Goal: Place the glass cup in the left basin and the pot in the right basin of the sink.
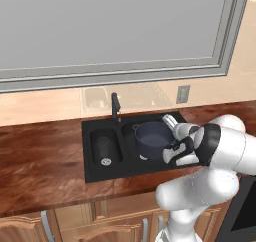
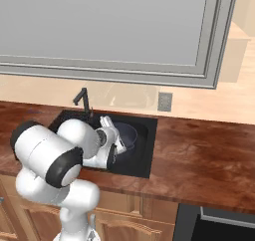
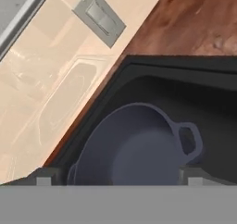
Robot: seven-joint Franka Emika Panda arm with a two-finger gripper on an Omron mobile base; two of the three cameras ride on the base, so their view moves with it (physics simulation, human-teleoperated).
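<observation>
Reddish-brown wooden counter [image 1: 40, 156] under a large grey-framed window [image 1: 110, 31], with pale beige backsplash and a grey wall outlet [image 1: 183, 93] above the counter's back edge. Set into the counter, a matte black double-basin sink [image 1: 95, 173] with a slim black faucet [image 1: 116, 106] at its back rim. In the narrower left basin [image 1: 106, 147], a small smoky see-through glass cup [image 1: 104, 147] standing upright near the round silver drain [image 1: 105, 161]. In the wider right basin [image 1: 131, 156], a wide dark blue-grey pot [image 1: 151, 140] with loop handles, lidless, upright, close to the basin's back wall. White arm's two-finger gripper [image 1: 176, 149] just above the pot's right rim; fingertips [image 3: 189, 176] spread wide, one on each side of the pot's near edge, gripping nothing.
</observation>
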